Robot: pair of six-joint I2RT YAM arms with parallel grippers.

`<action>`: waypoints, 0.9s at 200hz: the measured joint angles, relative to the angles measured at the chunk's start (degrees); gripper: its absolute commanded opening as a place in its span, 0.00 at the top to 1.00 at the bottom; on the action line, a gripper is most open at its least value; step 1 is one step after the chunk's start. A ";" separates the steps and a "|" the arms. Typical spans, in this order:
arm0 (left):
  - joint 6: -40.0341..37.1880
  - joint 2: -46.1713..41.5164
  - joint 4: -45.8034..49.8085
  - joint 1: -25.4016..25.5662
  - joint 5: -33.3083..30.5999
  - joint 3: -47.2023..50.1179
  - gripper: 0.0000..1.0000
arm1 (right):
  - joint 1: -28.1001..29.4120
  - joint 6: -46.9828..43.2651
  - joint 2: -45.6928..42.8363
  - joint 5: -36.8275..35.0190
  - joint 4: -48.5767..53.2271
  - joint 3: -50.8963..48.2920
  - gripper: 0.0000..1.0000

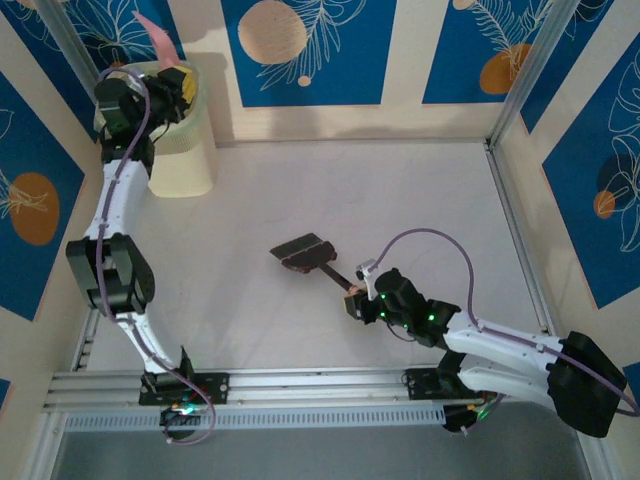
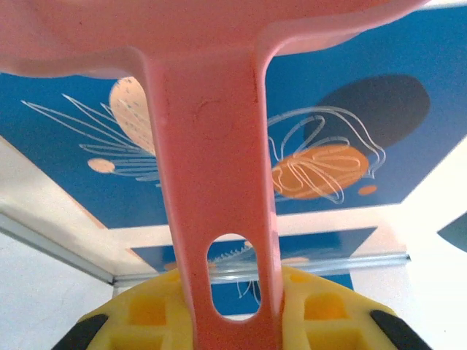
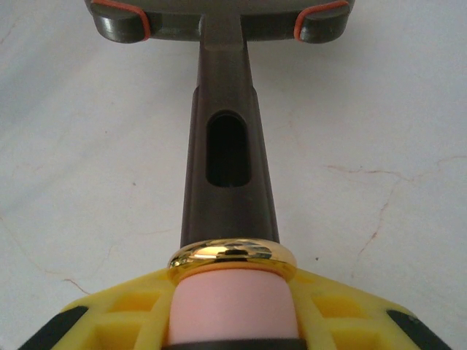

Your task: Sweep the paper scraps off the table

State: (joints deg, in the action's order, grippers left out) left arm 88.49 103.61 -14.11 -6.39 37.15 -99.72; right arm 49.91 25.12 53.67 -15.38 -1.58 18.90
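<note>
My left gripper (image 1: 170,85) is raised at the back left, over a pale yellow bin (image 1: 185,155), and is shut on the handle of a pink dustpan (image 1: 155,40). In the left wrist view that handle (image 2: 219,182) runs up between my yellow fingers (image 2: 321,310). My right gripper (image 1: 360,300) is low over the table (image 1: 420,200) and shut on a dark brush (image 1: 303,250), whose head rests on the surface. In the right wrist view the brush handle (image 3: 226,168) leads to the head (image 3: 219,18). The paper scraps are out of view.
Patterned beige-and-blue walls (image 1: 300,50) close in the table at the back and sides. An aluminium rail (image 1: 300,385) runs along the near edge by both arm bases. The bin stands in the back left corner.
</note>
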 measured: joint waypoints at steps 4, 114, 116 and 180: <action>-0.74 -0.74 0.74 0.24 0.00 0.07 1.00 | 0.00 0.00 -0.37 -0.20 0.07 0.00 1.00; -32.79 -18.51 39.78 21.55 -4.33 0.37 1.00 | -1.55 2.64 -8.13 -4.00 2.97 -0.39 1.00; -33.44 -18.93 40.46 22.03 -4.46 0.57 1.00 | -1.57 2.64 -8.22 -4.00 2.99 -0.44 1.00; -49.42 -31.08 56.11 35.47 -17.86 16.85 1.00 | -1.68 5.46 -9.16 -6.34 5.05 -0.70 1.00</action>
State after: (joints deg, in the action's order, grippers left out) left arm 39.07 72.53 42.00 29.08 19.29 -82.87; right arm 48.23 30.59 44.51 -21.71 3.46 18.20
